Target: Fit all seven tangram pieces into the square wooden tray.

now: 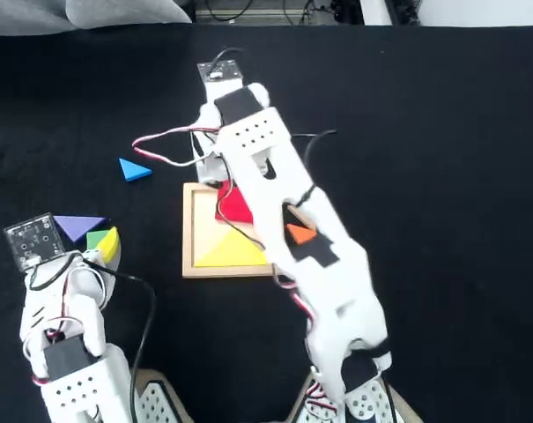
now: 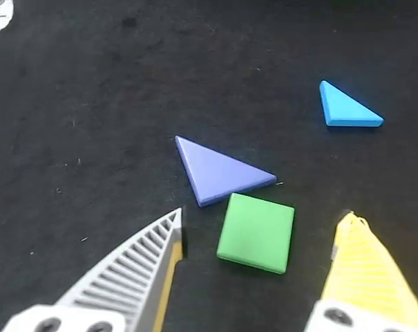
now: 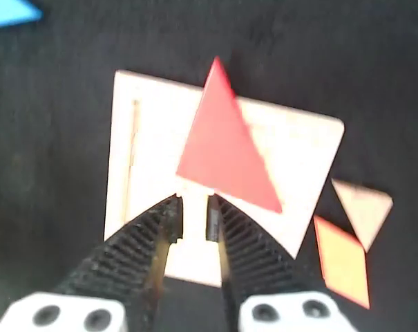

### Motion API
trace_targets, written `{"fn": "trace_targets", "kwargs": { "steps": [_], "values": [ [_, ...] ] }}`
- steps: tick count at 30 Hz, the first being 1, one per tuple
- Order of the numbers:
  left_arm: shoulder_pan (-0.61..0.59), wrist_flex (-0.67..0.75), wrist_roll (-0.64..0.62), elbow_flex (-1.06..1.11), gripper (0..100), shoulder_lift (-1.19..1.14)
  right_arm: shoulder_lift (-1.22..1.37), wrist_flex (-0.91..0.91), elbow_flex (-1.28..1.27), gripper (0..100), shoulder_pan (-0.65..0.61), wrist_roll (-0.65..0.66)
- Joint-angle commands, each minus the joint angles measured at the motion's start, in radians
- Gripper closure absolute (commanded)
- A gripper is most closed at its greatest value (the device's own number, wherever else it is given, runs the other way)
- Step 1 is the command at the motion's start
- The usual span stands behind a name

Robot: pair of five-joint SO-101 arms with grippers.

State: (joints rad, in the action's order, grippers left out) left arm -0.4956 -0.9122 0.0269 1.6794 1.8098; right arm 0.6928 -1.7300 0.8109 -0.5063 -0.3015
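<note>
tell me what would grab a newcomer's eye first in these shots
A big red triangle is askew over the square wooden tray, one tip poking past its rim, with the white right arm stretched above and a yellow triangle already inside. Off to one side, the open jaws of the left arm flank a green square piece, a purple triangle just beyond it.

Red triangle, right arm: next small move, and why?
Probably regrip the red triangle and pull it inward: its tip overhangs the wooden tray rim, so it isn't seated. The right claw sits just off its edge, slightly open, holding nothing.
</note>
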Motion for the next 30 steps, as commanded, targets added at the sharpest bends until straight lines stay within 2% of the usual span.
{"fn": "trace_targets", "kwargs": {
  "steps": [1,6,8,11,13,18,30],
  "values": [
    [0.050,0.000,0.003,0.004,66,0.011,0.045,-0.035,0.143,94.6,0.018,-0.008],
    [0.053,0.002,0.003,0.004,66,0.011,0.050,-0.034,0.176,94.5,0.075,-0.002],
    [0.053,0.002,0.003,0.004,66,0.011,0.050,-0.034,0.165,94.5,0.063,0.077],
    [0.053,0.002,0.003,0.004,66,0.011,0.050,-0.035,0.125,94.1,0.028,0.261],
    [0.053,0.002,0.003,0.004,66,0.011,0.050,-0.035,0.082,89.0,0.021,0.327],
    [0.053,0.002,0.003,0.004,66,0.011,0.053,-0.034,-0.039,67.7,0.038,0.502],
    [0.074,0.002,0.052,0.007,66,0.011,0.030,-0.034,-0.113,68.3,-0.069,0.516]
  ]
}}
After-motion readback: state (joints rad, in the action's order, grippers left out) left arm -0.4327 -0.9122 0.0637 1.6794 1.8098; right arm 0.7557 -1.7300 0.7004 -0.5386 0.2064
